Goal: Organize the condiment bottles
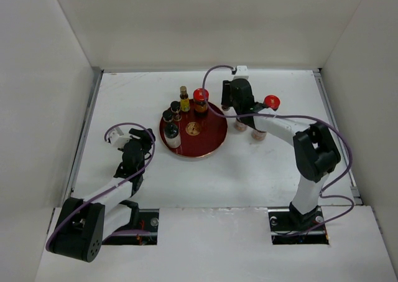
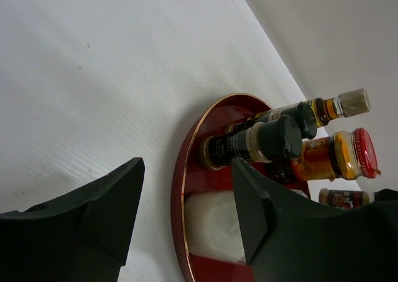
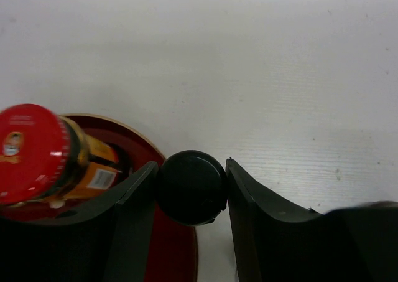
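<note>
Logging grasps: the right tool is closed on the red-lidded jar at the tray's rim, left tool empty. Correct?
No. Right wrist view: the right tool is closed on the black-capped bottle at the tray's rim, not the jar; left tool empty.

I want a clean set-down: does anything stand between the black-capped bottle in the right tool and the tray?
The black-capped bottle is at the rim of the tray, with nothing between them. Further in, the red-lidded jar stands close beside one finger of the right tool, crowding that side.
</note>
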`<action>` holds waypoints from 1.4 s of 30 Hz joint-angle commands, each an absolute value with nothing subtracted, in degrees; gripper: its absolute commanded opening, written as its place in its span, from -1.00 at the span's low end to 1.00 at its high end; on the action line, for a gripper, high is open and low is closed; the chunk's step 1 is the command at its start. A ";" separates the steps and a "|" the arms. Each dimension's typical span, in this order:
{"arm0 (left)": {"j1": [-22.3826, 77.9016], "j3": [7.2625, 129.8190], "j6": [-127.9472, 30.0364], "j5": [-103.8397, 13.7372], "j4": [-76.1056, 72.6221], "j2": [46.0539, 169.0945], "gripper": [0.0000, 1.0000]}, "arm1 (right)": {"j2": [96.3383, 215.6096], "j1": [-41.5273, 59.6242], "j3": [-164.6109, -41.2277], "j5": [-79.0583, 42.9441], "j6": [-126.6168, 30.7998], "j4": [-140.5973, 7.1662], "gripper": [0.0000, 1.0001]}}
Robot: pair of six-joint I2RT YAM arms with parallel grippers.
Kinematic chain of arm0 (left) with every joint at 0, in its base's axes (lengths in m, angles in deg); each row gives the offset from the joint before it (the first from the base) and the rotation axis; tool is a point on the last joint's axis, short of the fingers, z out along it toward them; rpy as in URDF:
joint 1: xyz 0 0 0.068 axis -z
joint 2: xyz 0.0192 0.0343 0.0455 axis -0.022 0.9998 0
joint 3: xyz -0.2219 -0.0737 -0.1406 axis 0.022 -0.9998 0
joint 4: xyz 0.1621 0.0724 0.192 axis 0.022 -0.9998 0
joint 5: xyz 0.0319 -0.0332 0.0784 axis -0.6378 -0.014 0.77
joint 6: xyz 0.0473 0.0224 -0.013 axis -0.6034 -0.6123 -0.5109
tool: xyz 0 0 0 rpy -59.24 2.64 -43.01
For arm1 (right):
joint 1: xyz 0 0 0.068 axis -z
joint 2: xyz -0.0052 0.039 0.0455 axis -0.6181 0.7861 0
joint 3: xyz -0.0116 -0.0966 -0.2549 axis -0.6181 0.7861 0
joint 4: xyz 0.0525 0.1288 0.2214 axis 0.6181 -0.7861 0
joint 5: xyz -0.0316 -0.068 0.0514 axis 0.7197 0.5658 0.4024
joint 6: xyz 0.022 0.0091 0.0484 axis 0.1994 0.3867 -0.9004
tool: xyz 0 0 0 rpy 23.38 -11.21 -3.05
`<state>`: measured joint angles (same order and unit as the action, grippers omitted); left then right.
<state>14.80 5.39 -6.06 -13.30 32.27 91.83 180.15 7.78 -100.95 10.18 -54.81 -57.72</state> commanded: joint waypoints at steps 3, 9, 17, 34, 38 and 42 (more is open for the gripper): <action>14.75 5.95 -5.52 -13.67 35.53 91.93 0.12 | 175.09 3.78 -100.24 11.12 -55.16 -51.27 -0.17; 14.84 5.69 -5.61 -12.79 35.53 91.49 0.12 | 175.44 -3.08 -99.44 10.85 -55.77 -51.27 -0.17; 14.66 5.69 -5.43 -13.41 35.53 91.32 0.12 | 182.02 -8.97 -105.67 9.45 -55.86 -52.06 -0.16; 14.66 5.78 -5.78 -13.59 35.53 90.88 0.12 | 191.18 -11.88 -112.54 11.03 -55.41 -54.87 0.35; 14.57 5.78 -5.78 -13.41 35.53 91.05 0.12 | 186.88 -11.88 -110.17 11.29 -56.04 -54.17 0.50; 14.66 5.86 -5.96 -13.50 35.35 90.18 0.12 | 181.17 -11.88 -106.40 11.03 -56.12 -53.11 0.56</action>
